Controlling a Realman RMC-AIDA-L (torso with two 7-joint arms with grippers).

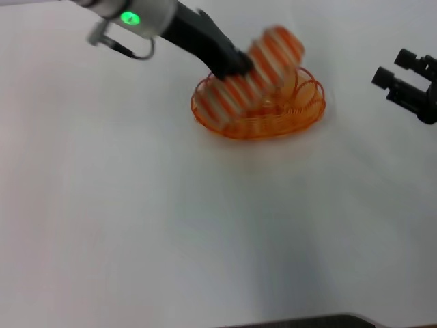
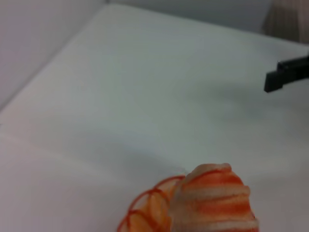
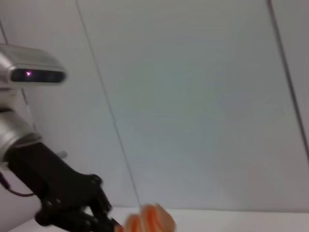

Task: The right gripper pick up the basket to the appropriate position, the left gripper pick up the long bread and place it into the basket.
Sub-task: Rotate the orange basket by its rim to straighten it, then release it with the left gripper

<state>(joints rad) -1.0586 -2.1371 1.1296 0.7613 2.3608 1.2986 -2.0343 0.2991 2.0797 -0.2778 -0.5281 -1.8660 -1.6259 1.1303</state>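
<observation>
The orange woven basket (image 1: 300,109) stands on the white table, far centre-right in the head view. My left gripper (image 1: 235,65) is shut on the long bread (image 1: 256,72), a striped orange and cream loaf. The loaf is tilted, its lower end in the basket and its upper end above the far rim. The left wrist view shows the loaf's end (image 2: 215,203) and part of the basket's rim (image 2: 145,210). My right gripper (image 1: 399,72) is open and empty, well to the right of the basket. The right wrist view shows the left arm (image 3: 58,193) and the loaf's tip (image 3: 152,220).
The white table (image 1: 171,225) stretches wide in front of the basket. A dark edge (image 1: 307,321) runs along the near side of the head view. The right gripper's fingers (image 2: 285,77) show far off in the left wrist view.
</observation>
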